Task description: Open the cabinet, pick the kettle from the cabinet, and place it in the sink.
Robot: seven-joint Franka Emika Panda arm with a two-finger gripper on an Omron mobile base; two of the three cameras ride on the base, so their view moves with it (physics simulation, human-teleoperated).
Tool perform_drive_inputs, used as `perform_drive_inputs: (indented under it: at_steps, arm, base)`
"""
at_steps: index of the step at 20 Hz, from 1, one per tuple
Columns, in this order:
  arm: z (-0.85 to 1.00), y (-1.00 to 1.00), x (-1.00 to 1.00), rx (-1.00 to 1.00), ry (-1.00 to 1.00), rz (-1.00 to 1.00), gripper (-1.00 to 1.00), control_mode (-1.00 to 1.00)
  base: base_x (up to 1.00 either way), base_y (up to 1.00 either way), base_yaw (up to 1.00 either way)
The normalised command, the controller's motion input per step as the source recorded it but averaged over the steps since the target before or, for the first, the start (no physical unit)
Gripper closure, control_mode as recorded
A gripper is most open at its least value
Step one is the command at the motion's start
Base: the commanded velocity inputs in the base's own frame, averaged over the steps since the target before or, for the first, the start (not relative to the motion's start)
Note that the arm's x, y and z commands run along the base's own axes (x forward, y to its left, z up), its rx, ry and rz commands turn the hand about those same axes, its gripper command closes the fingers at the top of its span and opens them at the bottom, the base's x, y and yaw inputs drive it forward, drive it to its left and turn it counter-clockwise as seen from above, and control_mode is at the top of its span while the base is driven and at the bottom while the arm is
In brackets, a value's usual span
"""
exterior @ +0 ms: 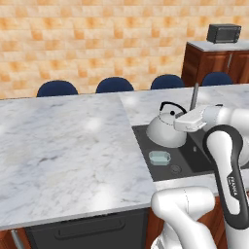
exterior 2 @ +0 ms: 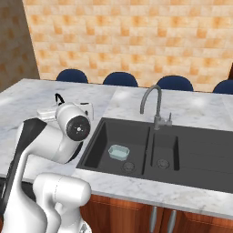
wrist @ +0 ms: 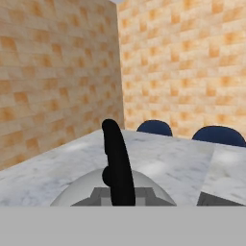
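Note:
The squat silver kettle [exterior: 164, 131] hangs by its black arched handle [wrist: 117, 163] at the left rear edge of the sink [exterior: 192, 155]. My gripper [exterior: 177, 117] reaches in from the right and is shut on that handle. In the hand view the handle rises between my fingertips over the grey dome of the kettle [wrist: 149, 190]. In the right base view my arm covers the kettle; just the handle top [exterior 2: 58, 97] shows, left of the dark sink [exterior 2: 191, 150]. The cabinet is in view.
A small pale blue container [exterior: 159, 157] lies in the sink's left basin. The slim tap [exterior 2: 152, 98] stands behind the basin divider. White marble counter [exterior: 68, 141] stretches to the left. Blue chairs [exterior: 114, 84] line the far side. A microwave [exterior: 223, 33] sits on a distant cabinet.

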Motion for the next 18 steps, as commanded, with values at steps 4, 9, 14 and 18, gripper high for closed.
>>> perform_drive_inputs:
  at_steps: [4, 9, 14, 18]
  arm:
    - [0.00, 0.00, 0.00, 0.00, 0.00, 0.00, 1.00, -1.00]
    - [0.00, 0.00, 0.00, 0.00, 0.00, 0.00, 1.00, -1.00]
    - [0.00, 0.00, -0.01, 0.00, 0.00, 0.00, 1.00, -1.00]
    - [0.00, 0.01, 0.00, -0.04, 0.00, -0.11, 1.00, -1.00]
  base:
    - [0.00, 0.00, 0.00]
    - [0.00, 0.00, 0.00]
    - [0.00, 0.00, 0.00]
    - [0.00, 0.00, 0.00]
